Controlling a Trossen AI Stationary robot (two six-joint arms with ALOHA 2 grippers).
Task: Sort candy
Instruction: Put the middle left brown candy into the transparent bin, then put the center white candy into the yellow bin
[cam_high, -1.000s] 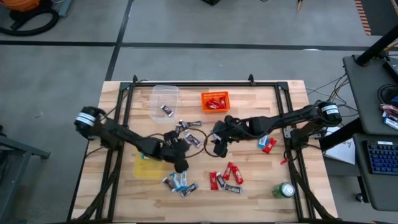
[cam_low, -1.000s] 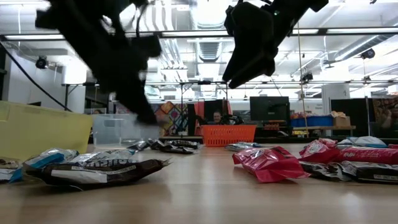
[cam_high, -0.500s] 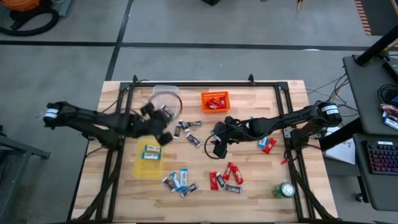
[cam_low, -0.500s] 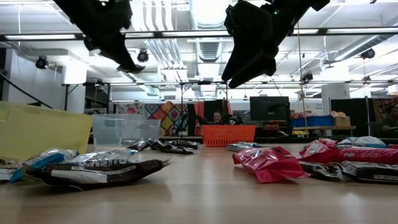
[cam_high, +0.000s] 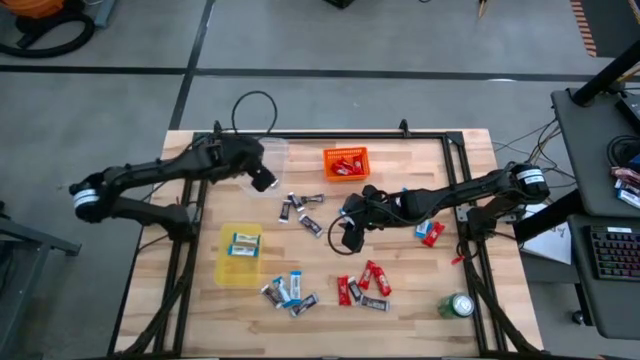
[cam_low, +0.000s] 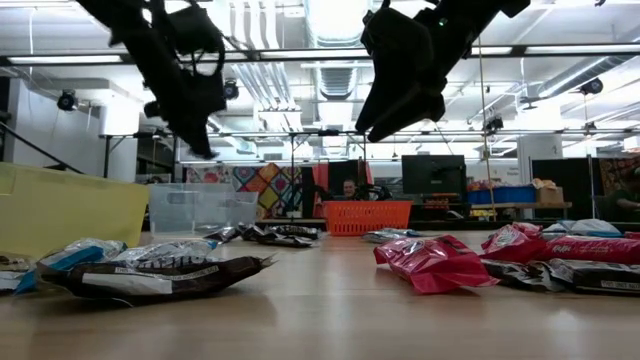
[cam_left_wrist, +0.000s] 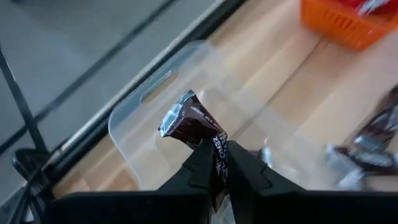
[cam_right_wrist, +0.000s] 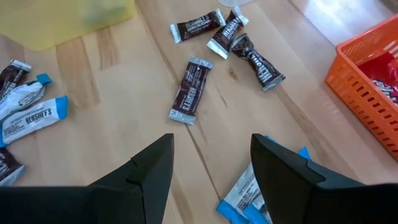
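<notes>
My left gripper (cam_high: 263, 181) hangs over the clear bin (cam_high: 270, 150) at the far left, shut on a dark brown candy bar (cam_left_wrist: 189, 121). My right gripper (cam_high: 345, 236) hovers open mid-table above loose dark bars (cam_right_wrist: 189, 90), touching nothing. More candy lies flat on the wood: dark bars (cam_high: 305, 210), red ones (cam_high: 368, 280), and a mixed pile (cam_high: 288, 292) near the front. Blue-and-white bars (cam_high: 243, 243) lie in the yellow bin (cam_high: 222, 270); red ones lie in the orange bin (cam_high: 345, 162). My left gripper pinches the dark bar's lower end (cam_left_wrist: 216, 149) between its two fingers (cam_left_wrist: 202, 165). The fingers slant down from the table's left. The bar sticks out past the fingertips, lifted clear above the clear bin, its crimped free end (cam_left_wrist: 171, 121) foremost.
A green can (cam_high: 460, 305) stands at the front right corner. A black frame (cam_high: 330, 135) runs round the table. Blue and red candy (cam_high: 428, 230) lies right of my right gripper. Bare wood shows between the yellow bin and the red bars.
My left gripper, shut throughout, has risen from beside the front pile and swung toward the table's far left, past the yellow bin, until it hangs over the clear bin with the dark bar. The right arm has kept still.
</notes>
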